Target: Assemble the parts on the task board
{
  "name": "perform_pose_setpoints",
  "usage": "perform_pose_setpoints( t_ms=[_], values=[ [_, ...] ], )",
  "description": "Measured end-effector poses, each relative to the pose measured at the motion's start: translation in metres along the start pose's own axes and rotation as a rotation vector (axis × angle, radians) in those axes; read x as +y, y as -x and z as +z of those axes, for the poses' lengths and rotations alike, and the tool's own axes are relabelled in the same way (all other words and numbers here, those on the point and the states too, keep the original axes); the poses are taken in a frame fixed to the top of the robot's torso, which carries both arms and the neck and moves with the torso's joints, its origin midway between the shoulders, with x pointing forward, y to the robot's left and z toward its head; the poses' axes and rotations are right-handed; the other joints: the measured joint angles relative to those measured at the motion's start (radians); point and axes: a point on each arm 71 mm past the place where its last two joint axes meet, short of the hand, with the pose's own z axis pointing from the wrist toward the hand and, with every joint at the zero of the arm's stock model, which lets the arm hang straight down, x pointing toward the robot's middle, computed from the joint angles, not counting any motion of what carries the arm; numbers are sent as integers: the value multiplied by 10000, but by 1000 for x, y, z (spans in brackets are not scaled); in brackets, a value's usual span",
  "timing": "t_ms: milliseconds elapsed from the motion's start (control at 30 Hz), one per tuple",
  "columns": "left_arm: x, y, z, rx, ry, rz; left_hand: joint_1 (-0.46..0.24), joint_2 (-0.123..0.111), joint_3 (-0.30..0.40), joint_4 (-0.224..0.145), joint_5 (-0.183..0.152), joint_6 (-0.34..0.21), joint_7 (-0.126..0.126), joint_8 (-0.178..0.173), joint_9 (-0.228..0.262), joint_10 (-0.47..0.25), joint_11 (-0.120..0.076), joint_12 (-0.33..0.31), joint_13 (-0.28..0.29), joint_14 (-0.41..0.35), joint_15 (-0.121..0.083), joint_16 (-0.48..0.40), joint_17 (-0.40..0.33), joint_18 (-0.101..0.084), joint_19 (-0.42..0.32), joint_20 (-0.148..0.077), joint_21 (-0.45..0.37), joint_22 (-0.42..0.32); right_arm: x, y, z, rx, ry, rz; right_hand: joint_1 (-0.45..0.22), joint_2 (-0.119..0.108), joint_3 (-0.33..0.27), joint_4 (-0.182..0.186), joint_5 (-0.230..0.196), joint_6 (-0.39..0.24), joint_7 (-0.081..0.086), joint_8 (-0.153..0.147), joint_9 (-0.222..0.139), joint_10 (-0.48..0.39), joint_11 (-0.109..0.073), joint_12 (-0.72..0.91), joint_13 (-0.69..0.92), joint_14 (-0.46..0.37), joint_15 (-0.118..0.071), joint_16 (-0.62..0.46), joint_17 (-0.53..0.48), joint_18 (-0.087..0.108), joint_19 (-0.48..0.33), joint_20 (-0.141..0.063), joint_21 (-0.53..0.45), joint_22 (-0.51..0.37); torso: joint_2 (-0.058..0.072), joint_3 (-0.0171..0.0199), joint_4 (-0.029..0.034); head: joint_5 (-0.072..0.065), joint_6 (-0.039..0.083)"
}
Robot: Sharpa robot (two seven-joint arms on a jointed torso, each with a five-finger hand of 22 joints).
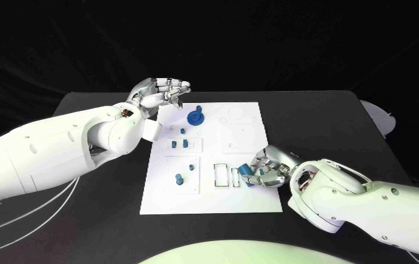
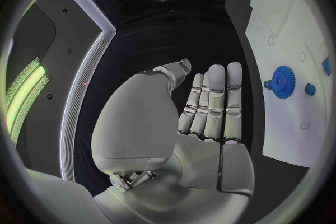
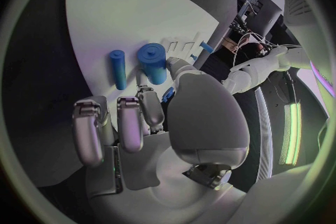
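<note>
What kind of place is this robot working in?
Probably a robotics lab test bench: a black table holds a white task board with small blue parts such as a gear, and loose wiring shows beyond the table.

Task board white, on black table. Gear and small parts blue. Two cylinders blue. Hands silver; arms white.

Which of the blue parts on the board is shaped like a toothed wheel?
The blue gear at the far end of the white board, near the left hand; the other blue parts look like plain pegs or cylinders.
</note>
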Motion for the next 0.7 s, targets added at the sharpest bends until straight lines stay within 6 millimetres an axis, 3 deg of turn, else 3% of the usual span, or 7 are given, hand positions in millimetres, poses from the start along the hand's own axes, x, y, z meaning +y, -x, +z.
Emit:
perform_pose_setpoints(
  t_ms=[700],
  values=[
    [0, -1, 0, 14, 13, -4, 0, 0, 0, 0, 0, 0, 0, -1, 0, 0, 0, 0, 0, 0, 0, 0, 1, 0, 0, 0, 0, 1, 17, 7, -5, 20, -125, 1477, -86, 107, 3, -4, 56, 36, 36, 0, 4, 36, -36, 40, 24, 0, 1, 0, -3, 0, 0, 1, 0, -3, 7, 0, 7, 29, -27]
  ],
)
